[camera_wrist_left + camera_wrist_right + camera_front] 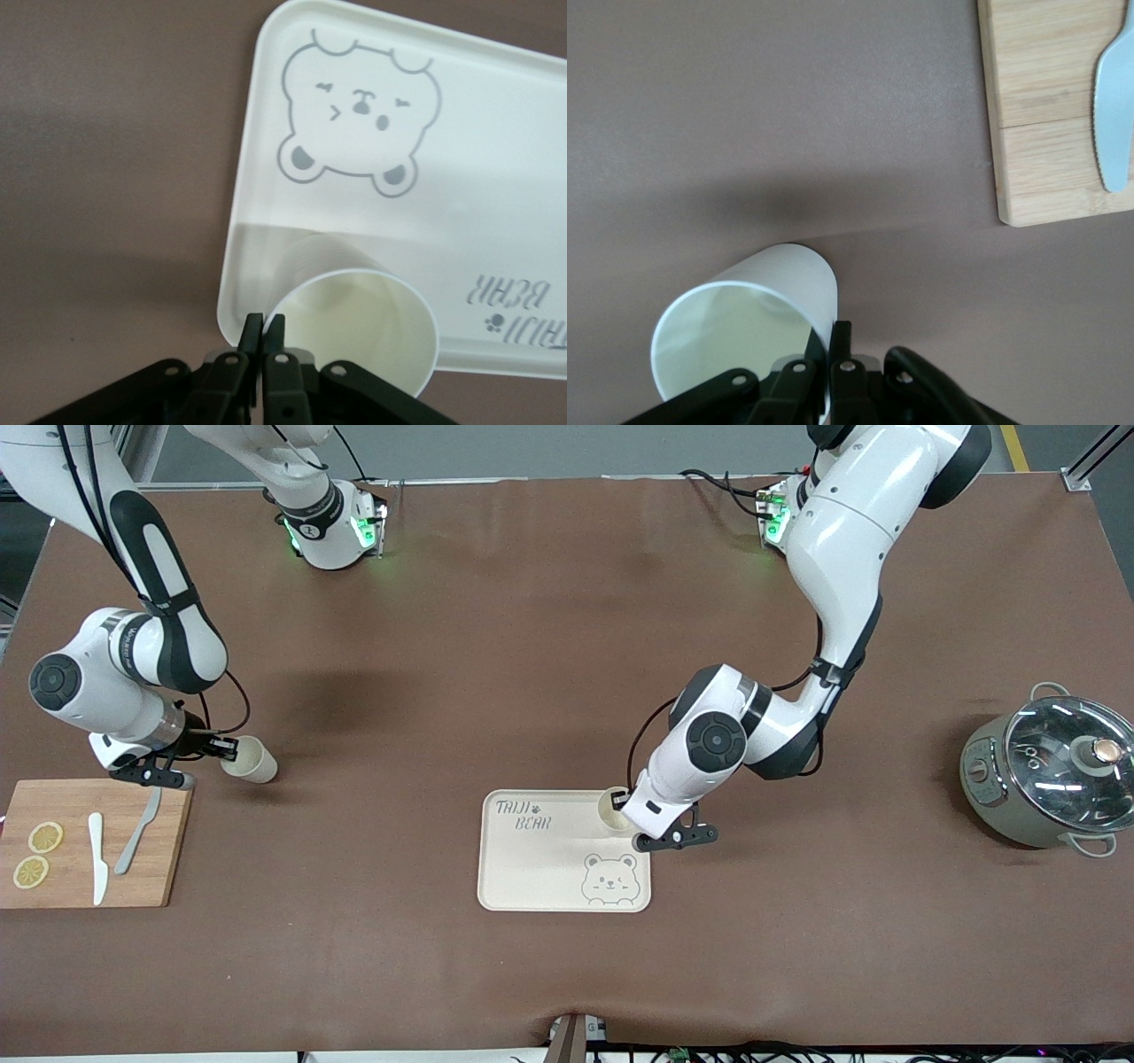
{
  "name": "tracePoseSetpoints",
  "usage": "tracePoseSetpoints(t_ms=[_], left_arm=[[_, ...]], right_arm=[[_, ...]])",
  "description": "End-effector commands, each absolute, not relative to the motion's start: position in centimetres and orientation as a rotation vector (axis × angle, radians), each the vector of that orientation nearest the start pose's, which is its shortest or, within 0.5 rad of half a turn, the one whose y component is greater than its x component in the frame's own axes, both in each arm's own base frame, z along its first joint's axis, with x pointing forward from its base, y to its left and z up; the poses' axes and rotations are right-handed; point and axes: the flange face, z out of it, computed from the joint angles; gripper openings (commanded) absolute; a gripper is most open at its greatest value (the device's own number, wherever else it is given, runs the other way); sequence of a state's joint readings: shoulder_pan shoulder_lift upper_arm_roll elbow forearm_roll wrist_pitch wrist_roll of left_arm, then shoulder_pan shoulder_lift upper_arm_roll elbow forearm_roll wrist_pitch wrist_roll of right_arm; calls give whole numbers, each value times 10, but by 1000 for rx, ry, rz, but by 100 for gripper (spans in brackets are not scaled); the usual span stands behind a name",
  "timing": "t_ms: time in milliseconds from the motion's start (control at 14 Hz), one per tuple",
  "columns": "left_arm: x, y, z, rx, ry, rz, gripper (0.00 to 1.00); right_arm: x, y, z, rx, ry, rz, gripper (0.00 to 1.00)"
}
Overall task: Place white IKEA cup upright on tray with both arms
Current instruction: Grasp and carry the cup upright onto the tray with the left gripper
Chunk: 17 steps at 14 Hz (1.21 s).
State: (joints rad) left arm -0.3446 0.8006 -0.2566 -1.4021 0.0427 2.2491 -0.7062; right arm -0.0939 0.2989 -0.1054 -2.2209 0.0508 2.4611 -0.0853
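A cream tray with "TAIJI BEAR" lettering and a bear face lies near the table's middle; it also shows in the left wrist view. My left gripper is shut on the rim of a white cup, which stands mouth up at the tray's corner toward the left arm's end. My right gripper is shut on the rim of a second white cup. That cup is held mouth up low over the bare table, beside the cutting board.
A wooden cutting board at the right arm's end carries two lemon slices, a white knife and a grey knife. A grey pot with a glass lid stands at the left arm's end.
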Motion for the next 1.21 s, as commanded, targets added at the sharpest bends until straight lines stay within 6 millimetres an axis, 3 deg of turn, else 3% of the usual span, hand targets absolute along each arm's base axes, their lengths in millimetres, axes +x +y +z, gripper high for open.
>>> tracePoseSetpoints(t_ms=[0,71,143,214,429,643,857,1143], left_arm=[[636,-384,244,-3270,-326,47,17],[637,-383,246,-3270,-333,45,37],[637,-384,248,-3272,-336,39,80],[637,-384,253,-3272,-358,34,100],[643,-377,278,-3279,-369,-10,100],[648,-360,324,-3259,-382,-45,100],[651,-330,370,-3203,-361,-70,100],[651,-266,429,-3161,-238,-25,100]], right_arm=[[538,-107,246,-3114,228,66,0],[543,-106,253,-3112,224,77,0],[551,-102,265,-3105,218,114,0],[560,-95,278,-3097,206,156,0],[591,-58,328,-3089,266,229,0],[607,-13,353,-3093,346,204,0],[623,55,375,-2984,525,149,0],[650,151,380,-2931,767,111,0]])
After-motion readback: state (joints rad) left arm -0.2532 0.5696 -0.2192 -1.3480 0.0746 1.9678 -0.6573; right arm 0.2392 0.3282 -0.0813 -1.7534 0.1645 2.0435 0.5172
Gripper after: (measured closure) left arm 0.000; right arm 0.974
